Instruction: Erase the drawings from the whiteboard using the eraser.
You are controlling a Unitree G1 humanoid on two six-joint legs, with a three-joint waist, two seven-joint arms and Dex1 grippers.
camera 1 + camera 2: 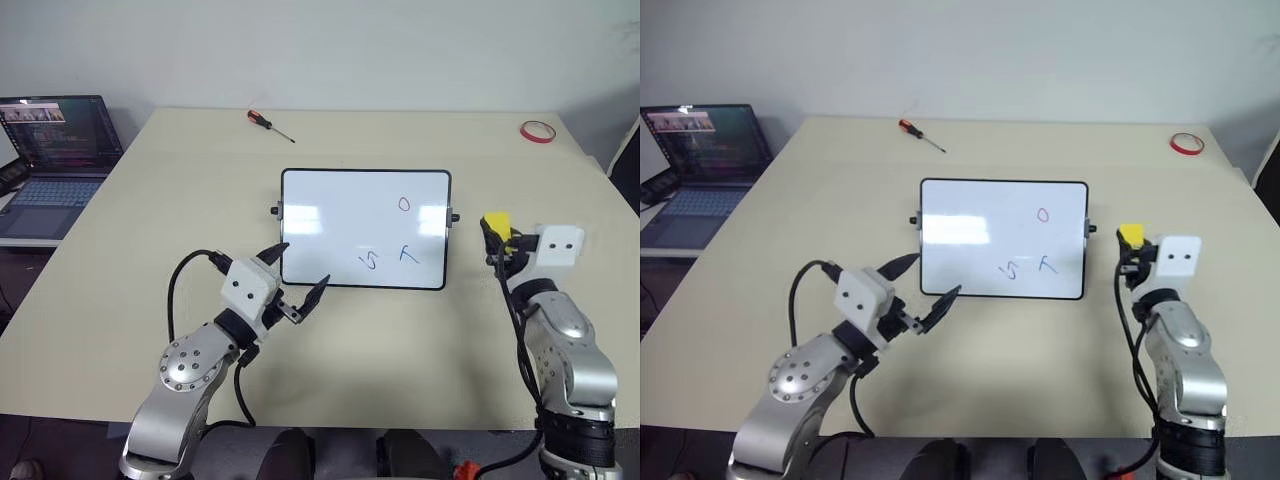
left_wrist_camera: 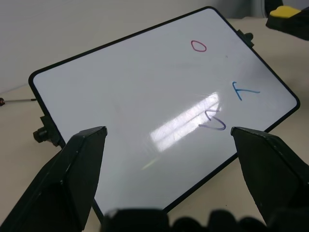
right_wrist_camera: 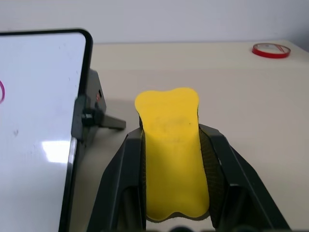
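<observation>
Left gripper (image 1: 298, 272) spread wide, holding nothing, hovering at near-left corner of whiteboard (image 1: 340, 215); board stretches ahead and to its right, long axis across table

Drawings: blue scribbles (image 1: 371, 261) and (image 1: 408, 254) near front edge, red oval (image 1: 404, 204) farther back, all on board's right half

Right gripper (image 1: 498, 240) clamped on eraser (image 1: 497, 221), just off board's right short edge; marks lie to its left. Right arm nearer them, so coming move looks like sideways reach leftward over frame
</observation>
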